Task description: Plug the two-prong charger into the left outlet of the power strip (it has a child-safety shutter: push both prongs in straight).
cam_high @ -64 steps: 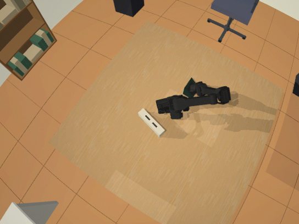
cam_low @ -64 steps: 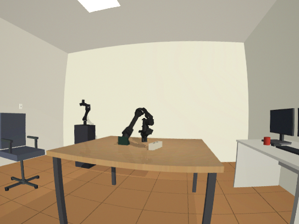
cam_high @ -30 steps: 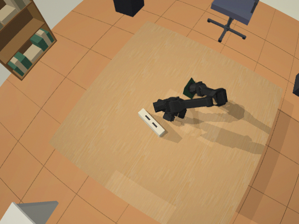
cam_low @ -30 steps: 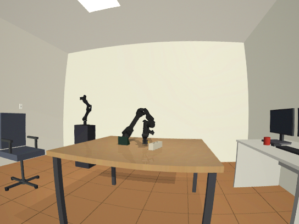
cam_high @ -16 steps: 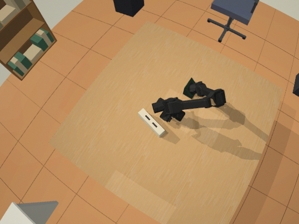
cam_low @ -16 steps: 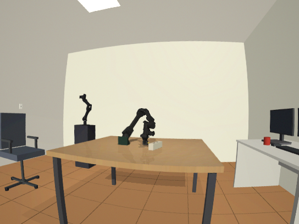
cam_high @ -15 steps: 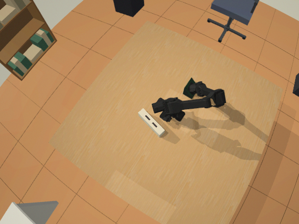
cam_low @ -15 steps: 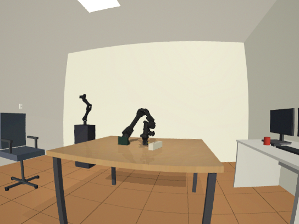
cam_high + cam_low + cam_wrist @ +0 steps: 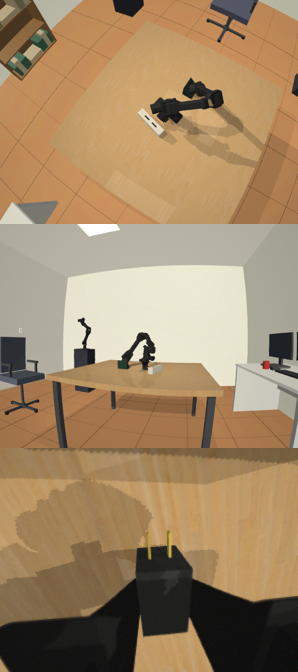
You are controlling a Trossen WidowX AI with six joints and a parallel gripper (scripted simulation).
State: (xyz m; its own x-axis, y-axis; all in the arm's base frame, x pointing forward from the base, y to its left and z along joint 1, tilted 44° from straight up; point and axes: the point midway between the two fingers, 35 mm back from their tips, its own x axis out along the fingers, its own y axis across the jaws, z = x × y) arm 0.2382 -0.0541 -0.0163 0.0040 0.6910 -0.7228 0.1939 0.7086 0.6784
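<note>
The gripper [image 9: 144, 366] [image 9: 165, 598] is shut on the black charger [image 9: 164, 605], whose body sits between the two fingers in the wrist view. Two thin brass prongs [image 9: 169, 545] stick out of its end, bare and touching nothing visible. The white power strip [image 9: 158, 130] [image 9: 155, 370] lies on the table, with two dark outlets on top. The gripper is beside the strip, to its upper right in the top view and to its left in the exterior view. The strip is not in the wrist view. The charger cannot be made out in the top and exterior views.
The wooden table [image 9: 118, 143] [image 9: 175, 381] bears the arm and strip. A dark green block [image 9: 187, 91] [image 9: 122, 364] is at the arm's base. The forearm [image 9: 192, 105] reaches across between base and gripper. Chairs, a shelf and a desk stand off the table.
</note>
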